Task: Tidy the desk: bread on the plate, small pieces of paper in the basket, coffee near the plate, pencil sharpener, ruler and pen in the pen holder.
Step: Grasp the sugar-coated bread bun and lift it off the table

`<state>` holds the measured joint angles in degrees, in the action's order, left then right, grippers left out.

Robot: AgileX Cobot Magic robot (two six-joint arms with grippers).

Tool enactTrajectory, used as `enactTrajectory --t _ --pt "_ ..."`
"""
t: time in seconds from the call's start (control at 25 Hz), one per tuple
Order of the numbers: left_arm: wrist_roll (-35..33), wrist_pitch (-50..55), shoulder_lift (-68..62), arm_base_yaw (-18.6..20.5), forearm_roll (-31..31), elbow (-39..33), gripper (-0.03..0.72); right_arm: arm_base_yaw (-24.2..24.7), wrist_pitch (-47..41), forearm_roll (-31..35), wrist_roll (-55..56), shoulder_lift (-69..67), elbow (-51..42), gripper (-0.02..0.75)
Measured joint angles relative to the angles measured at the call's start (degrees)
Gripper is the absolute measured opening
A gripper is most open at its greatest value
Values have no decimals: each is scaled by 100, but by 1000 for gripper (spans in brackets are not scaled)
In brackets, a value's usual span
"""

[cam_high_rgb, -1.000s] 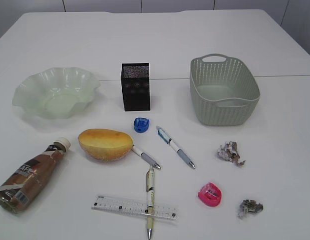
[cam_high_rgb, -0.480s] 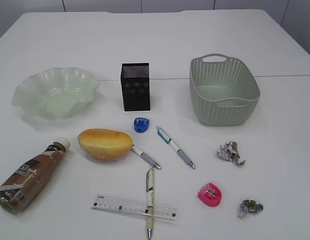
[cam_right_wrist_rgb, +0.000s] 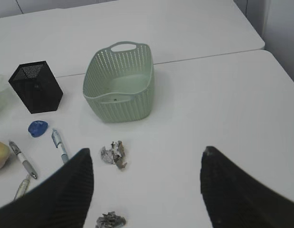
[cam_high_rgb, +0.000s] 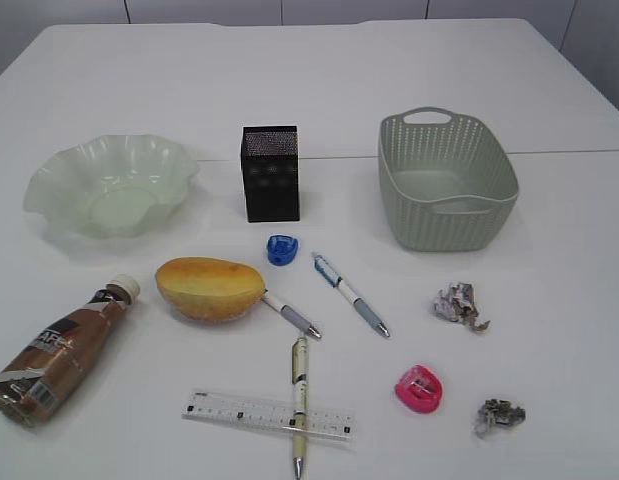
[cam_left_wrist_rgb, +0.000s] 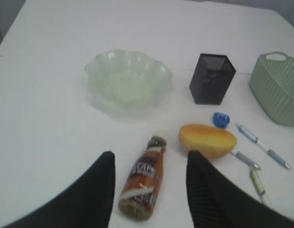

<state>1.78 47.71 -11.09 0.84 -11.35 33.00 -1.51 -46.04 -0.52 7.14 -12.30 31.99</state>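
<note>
Bread (cam_high_rgb: 209, 288) lies below the green wavy plate (cam_high_rgb: 114, 185). The coffee bottle (cam_high_rgb: 59, 350) lies on its side at the front left. Three pens (cam_high_rgb: 351, 294) (cam_high_rgb: 291, 314) (cam_high_rgb: 300, 405), a clear ruler (cam_high_rgb: 267, 414), a blue pencil sharpener (cam_high_rgb: 282, 249) and a pink one (cam_high_rgb: 420, 388) lie in front of the black pen holder (cam_high_rgb: 271, 172). Two paper balls (cam_high_rgb: 461, 304) (cam_high_rgb: 500, 415) lie near the basket (cam_high_rgb: 446, 180). My left gripper (cam_left_wrist_rgb: 150, 154) is open, high up, short of the coffee bottle (cam_left_wrist_rgb: 144, 185). My right gripper (cam_right_wrist_rgb: 147, 151) is open above the table, right of the paper (cam_right_wrist_rgb: 113, 153).
The table's far edge runs behind the pen holder and basket, with a second white table beyond it. One pen lies across the ruler. Neither arm shows in the exterior view.
</note>
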Motion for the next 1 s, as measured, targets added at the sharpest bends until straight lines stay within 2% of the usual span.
enactTrajectory --t 0.28,0.6,0.84,1.0 --pt "-34 -1687 -958 0 -107 0 362 0 471 140 3 -1577 375 517" --pt "-222 -2033 -2676 -10 -133 59 361 0 339 240 3 -3181 1110 517" --pt "-1014 -2047 -4247 -277 -163 796 361 0 -109 240 3 -3878 1341 517" --pt "-1648 -1839 -5442 -494 -163 1742 361 0 -374 275 3 -4220 1341 517"
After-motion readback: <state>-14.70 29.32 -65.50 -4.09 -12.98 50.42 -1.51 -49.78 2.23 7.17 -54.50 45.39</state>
